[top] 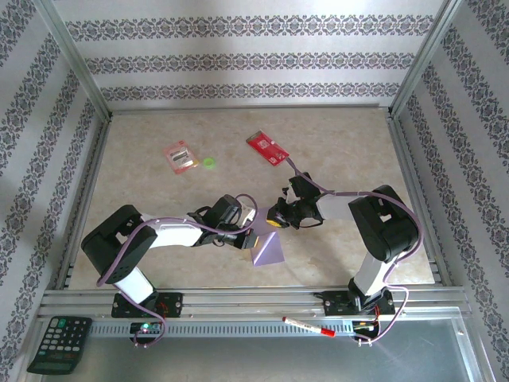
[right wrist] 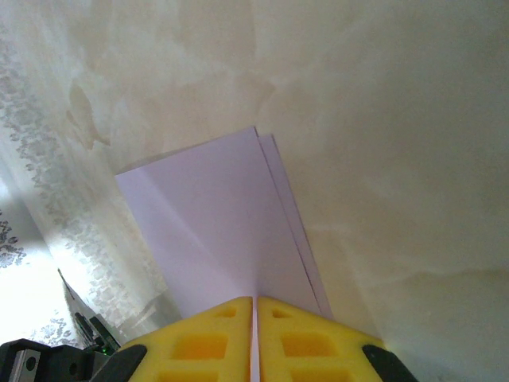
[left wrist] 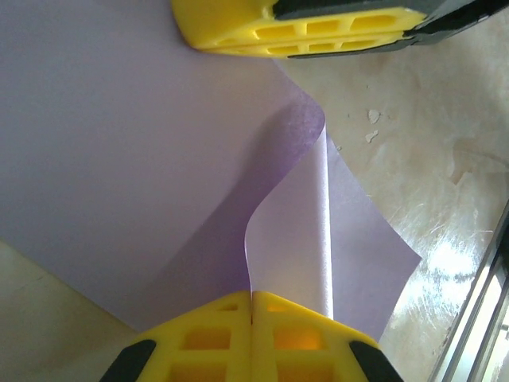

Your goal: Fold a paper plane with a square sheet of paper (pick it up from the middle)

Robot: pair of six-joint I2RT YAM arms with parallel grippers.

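The square sheet of paper (top: 268, 248), folded, lies low and middle on the beige table (top: 159, 199), flowery walls (top: 238, 40) around. The left gripper (left wrist: 252, 301) pinches it tight and the right gripper (right wrist: 254, 302) rests on it

Pale lilac square sheet of paper (top: 267, 250), folded into layers, one flap curling upward
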